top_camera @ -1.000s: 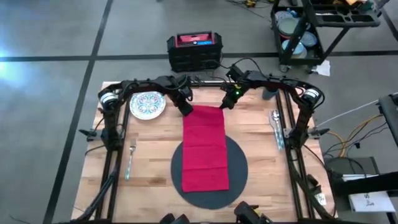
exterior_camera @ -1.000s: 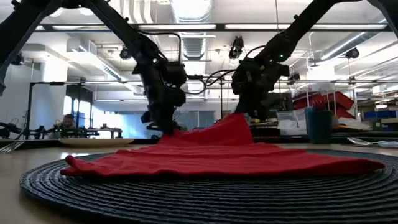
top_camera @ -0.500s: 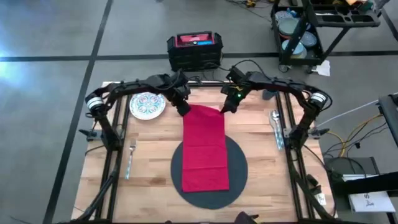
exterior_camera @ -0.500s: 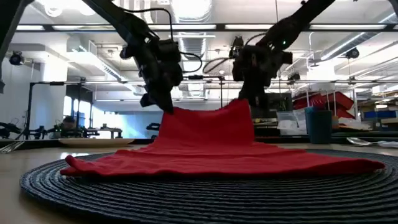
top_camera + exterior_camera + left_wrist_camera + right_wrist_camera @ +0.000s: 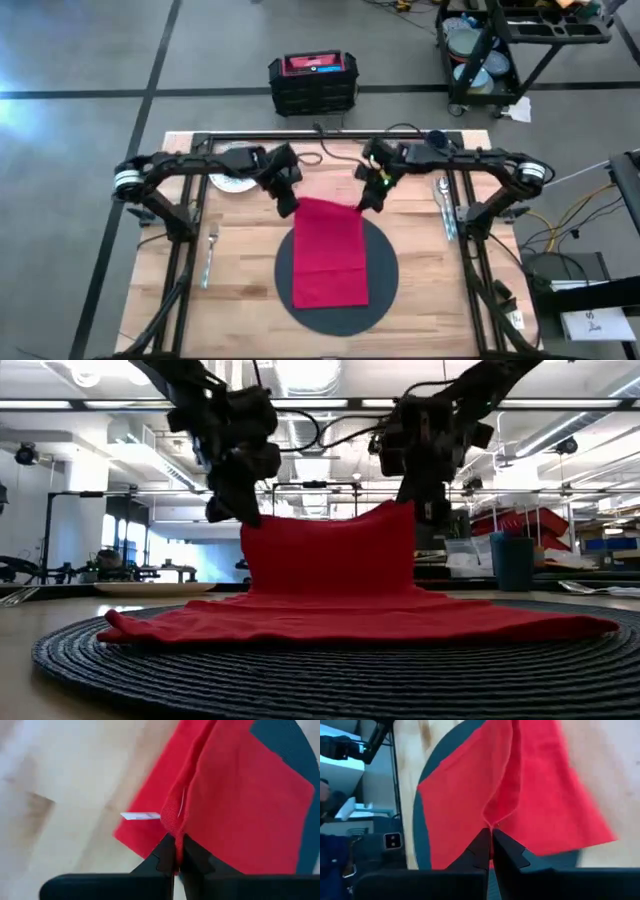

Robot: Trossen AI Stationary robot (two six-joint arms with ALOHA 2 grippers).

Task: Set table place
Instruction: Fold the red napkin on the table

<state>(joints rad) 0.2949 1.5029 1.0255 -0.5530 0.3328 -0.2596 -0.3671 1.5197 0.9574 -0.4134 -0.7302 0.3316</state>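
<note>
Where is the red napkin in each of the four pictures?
High view: red napkin in the middle, on the round grey mat.
Low view: centre, far edge lifted.
Left wrist view: fills the right side, pinched by the left claw.
Right wrist view: centre, pinched by the right claw.
Shared landmark: the mat.

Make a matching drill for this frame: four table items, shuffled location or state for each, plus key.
Items:
1. red napkin
2. fork
3. patterned plate
4. dark mat

Places or states:
A. partly hidden under the left arm, far left of the table
B. far edge lifted by both grippers, near part resting on the mat
C. flat on the wood, left of the mat
D. round, flat under the cloth, mid-table

Left gripper and right gripper each pinch a far corner.

Pairs: 1-B, 2-C, 3-A, 4-D
</note>
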